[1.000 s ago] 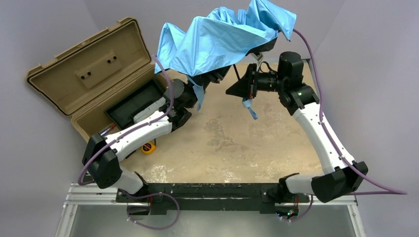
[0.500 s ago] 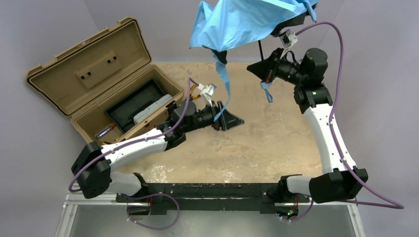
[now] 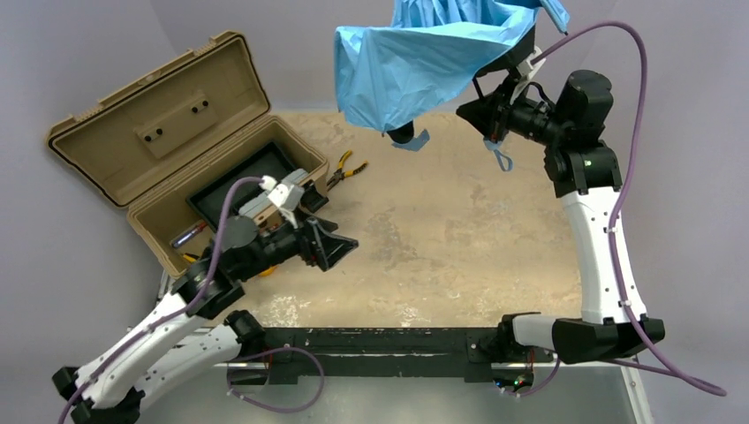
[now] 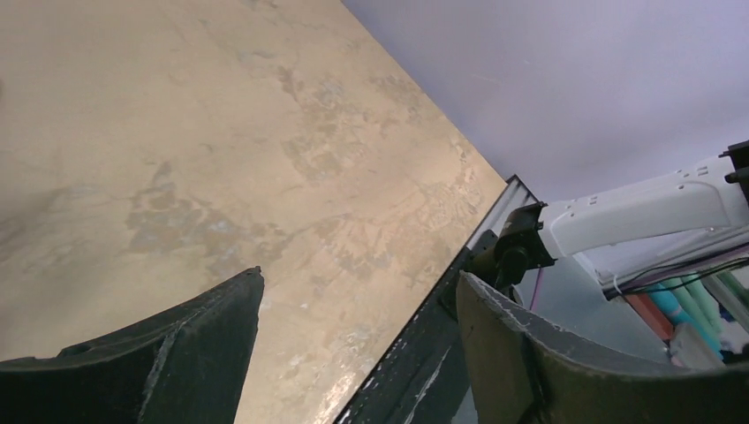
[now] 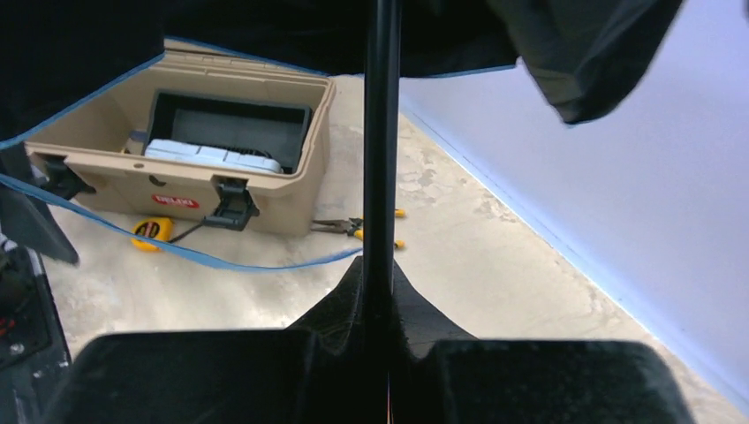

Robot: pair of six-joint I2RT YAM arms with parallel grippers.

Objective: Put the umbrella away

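Observation:
The umbrella [image 3: 424, 62] hangs in the air at the back of the table, its light blue canopy half spread and sagging. My right gripper [image 3: 474, 113] is shut on its thin black shaft [image 5: 382, 132], just under the canopy, whose dark underside [image 5: 265, 26] fills the top of the right wrist view. A blue wrist loop [image 3: 500, 155] dangles below the gripper, and a fabric strap [image 3: 412, 140] hangs from the canopy. My left gripper [image 3: 341, 247] is well above the table's near left, far from the umbrella, open. Nothing lies between its fingers [image 4: 203, 344].
A tan toolbox [image 3: 159, 132] stands open at the left with a black tray [image 5: 230, 119] inside. Yellow-handled pliers [image 3: 346, 170] lie beside its right end. A yellow tape measure [image 5: 152, 231] sits in front of the box. The black base rail [image 3: 371, 340] runs along the near edge.
My left gripper has let go of the canopy, opened, and drawn back to the near left. My right arm has carried the umbrella higher and to the right.

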